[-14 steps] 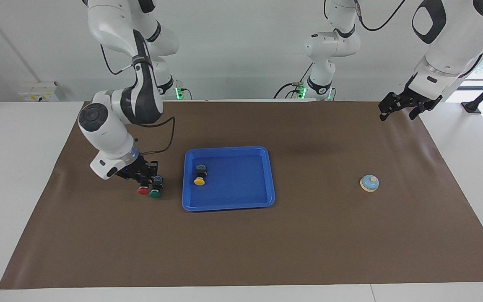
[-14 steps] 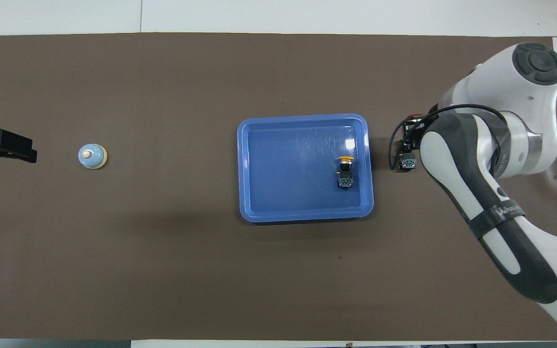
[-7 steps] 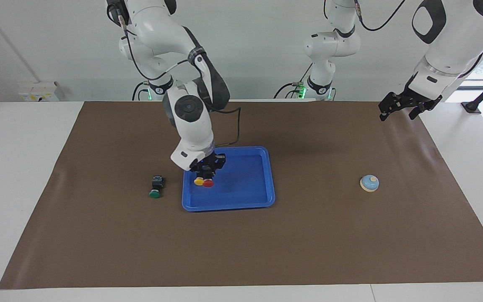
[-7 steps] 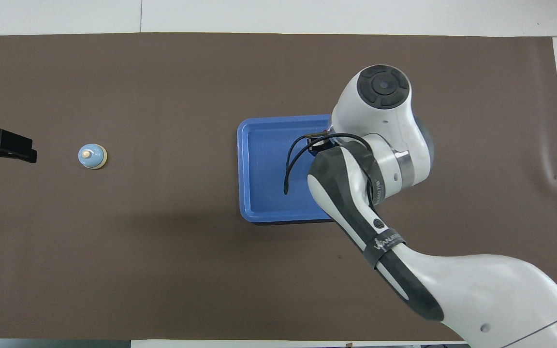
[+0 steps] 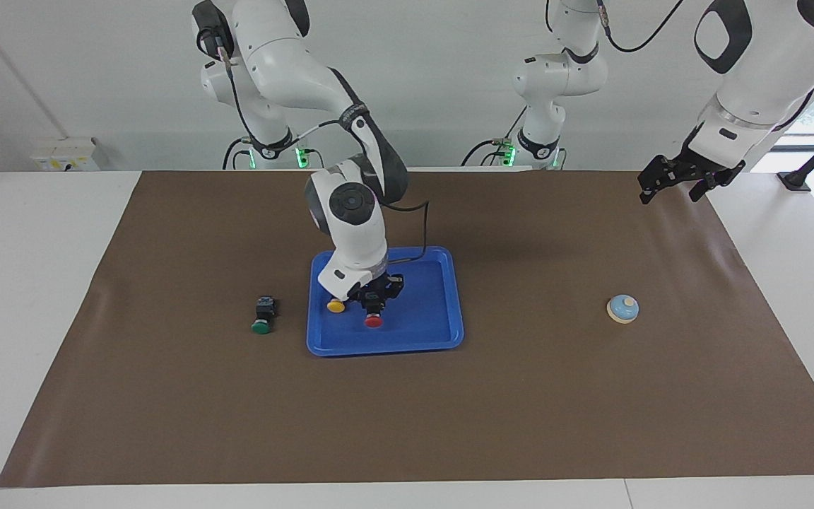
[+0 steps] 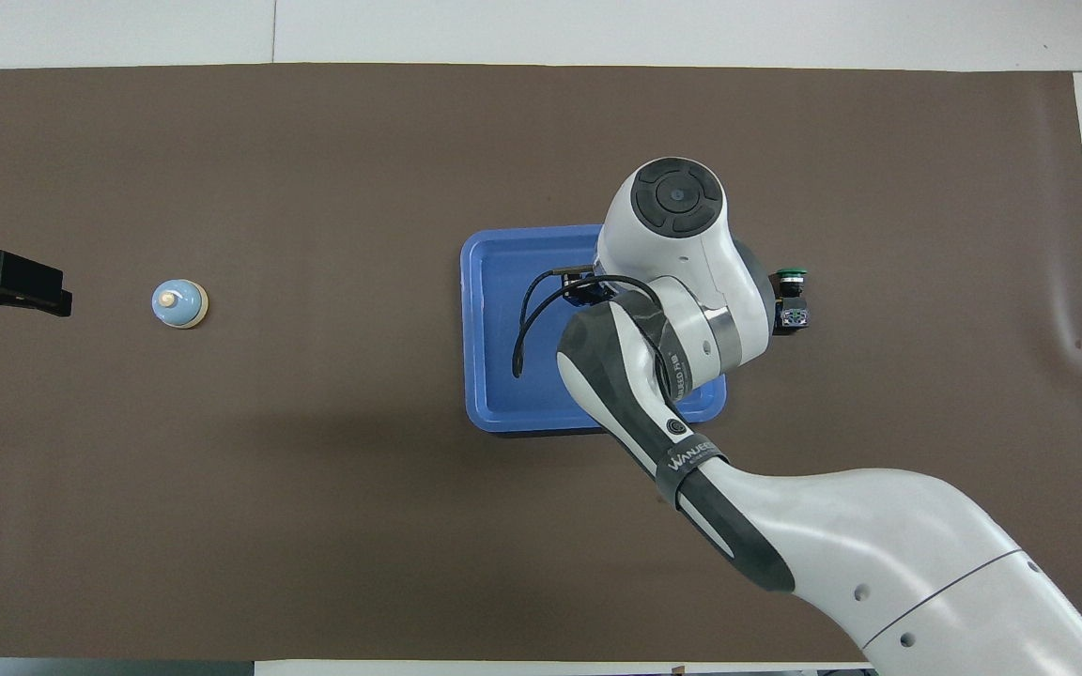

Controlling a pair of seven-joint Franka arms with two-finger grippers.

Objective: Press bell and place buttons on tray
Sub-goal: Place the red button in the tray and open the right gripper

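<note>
Currently the right end effector is gripping the red button by its black body, low over the tray, beside the yellow button lying inside. The button is looking light, rigid and top-heavy; its blocky body is the best hold. The green button is waiting on the surface beside the tray's raised rim. The left end effector is waiting open, well apart from the bell, with bare surface around it.

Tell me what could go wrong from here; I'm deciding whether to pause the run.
The right gripper is shut on the red button over the tray, close beside the yellow button: lowering or opening could knock it. The green button lies just outside the tray and could be bumped on the next approach.
</note>
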